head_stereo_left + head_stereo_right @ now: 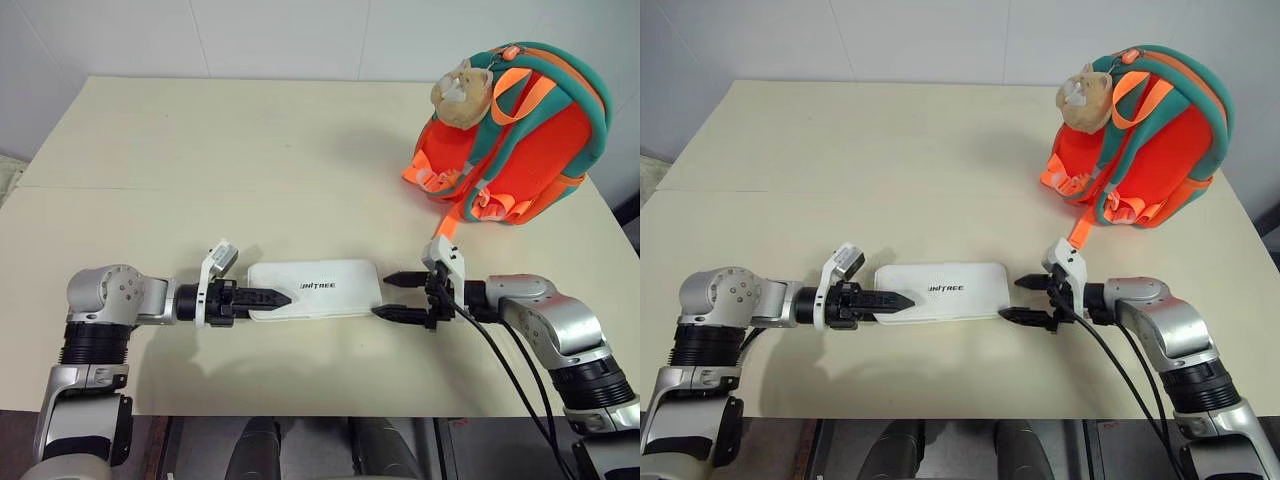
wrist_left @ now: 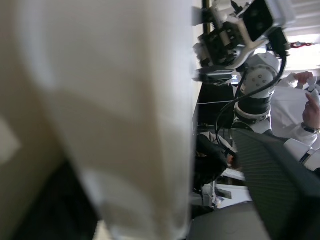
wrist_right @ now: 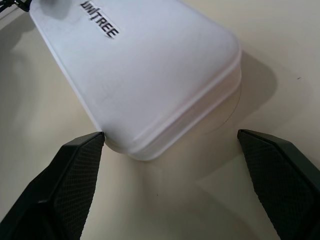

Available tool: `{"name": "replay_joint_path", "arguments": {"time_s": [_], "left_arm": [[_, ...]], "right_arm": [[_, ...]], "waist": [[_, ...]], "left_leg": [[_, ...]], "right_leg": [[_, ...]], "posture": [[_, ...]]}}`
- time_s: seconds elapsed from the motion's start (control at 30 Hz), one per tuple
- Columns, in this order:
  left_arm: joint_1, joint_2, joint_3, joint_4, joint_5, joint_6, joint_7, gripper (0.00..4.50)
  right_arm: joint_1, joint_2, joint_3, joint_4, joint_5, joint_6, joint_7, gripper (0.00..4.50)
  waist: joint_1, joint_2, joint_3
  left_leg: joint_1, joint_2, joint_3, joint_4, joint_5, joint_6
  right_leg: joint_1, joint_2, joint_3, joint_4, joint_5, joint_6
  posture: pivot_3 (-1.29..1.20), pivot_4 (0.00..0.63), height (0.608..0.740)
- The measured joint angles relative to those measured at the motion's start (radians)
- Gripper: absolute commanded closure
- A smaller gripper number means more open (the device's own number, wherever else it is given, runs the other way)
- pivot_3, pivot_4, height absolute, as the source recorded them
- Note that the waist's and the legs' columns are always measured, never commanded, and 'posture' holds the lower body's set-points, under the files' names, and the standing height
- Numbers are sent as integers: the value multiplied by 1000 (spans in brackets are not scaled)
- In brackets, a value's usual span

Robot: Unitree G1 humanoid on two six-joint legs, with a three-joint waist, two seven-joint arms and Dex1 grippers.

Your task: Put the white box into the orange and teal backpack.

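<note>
White box [image 1: 315, 288] lay flat on the table [image 1: 200, 160], near the front edge, between the two grippers, long axis running left-right. Orange and teal backpack [image 1: 520, 140] stood well apart at the far right corner of the table, plush cat [image 1: 462, 90] hanging at its top; couldn't tell from here whether its zip was open.

Handling, judged: box looked like a stiff, smooth plastic shell, probably light, rounded corners and glossy faces so likely slippery. Flat and long, so one pinch at a single end would probably let it sag or swivel. Best hold seemed to be the two short ends, one gripper each, or across the thin edge where the seam gives some bite.

Left gripper [image 1: 262, 297] sat at the box's left end, fingers over and seemingly against that end, gap still wide. Couldn't tell if it actually clamped the box or only touched it.

Right gripper [image 1: 403, 295] sat at the right end, spread wide, holding nothing. In the right wrist view one finger [image 3: 75, 175] touched or nearly touched the box's corner, the other finger [image 3: 280, 175] stood clear to the side, with the end of the box lying between them, not yet squeezed
</note>
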Motion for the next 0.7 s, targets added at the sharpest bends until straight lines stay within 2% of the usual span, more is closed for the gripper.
{"name": "replay_joint_path", "arguments": {"time_s": [0.17, 0.2, 0.5, 0.7], "left_arm": [[1, -28, 57, 9, -16, 6, 33, 2890], [3, -32, 65, 9, -22, 7, 38, 3043], [52, -75, 145, -13, -47, -8, 87, 3067], [80, -48, 147, -45, -24, -219, 37, 3067]], "right_arm": [[39, -34, -25, -27, -5, -3, 4, 0], [51, -43, -31, -41, -5, 0, 4, 0], [153, -59, -100, -143, 19, 45, -29, 0], [187, -45, -231, -182, 49, 91, -144, 0]], "waist": [[5, 0, 0], [6, 0, 0], [5, -1, 0], [6, -1, 0]], "left_leg": [[0, 0, 0, 0, 0, 0], [0, 0, 0, 0, 0, 0], [0, 0, 0, 0, 0, 0], [0, 0, 0, 0, 0, 0]], "right_leg": [[0, 0, 0, 0, 0, 0], [0, 0, 0, 0, 0, 0], [0, 0, 0, 0, 0, 0], [-1, 0, 0, 0, 0, 0]], "posture": [[0, 150, 740], [0, 150, 740], [0, 150, 740], [0, 150, 740]]}}
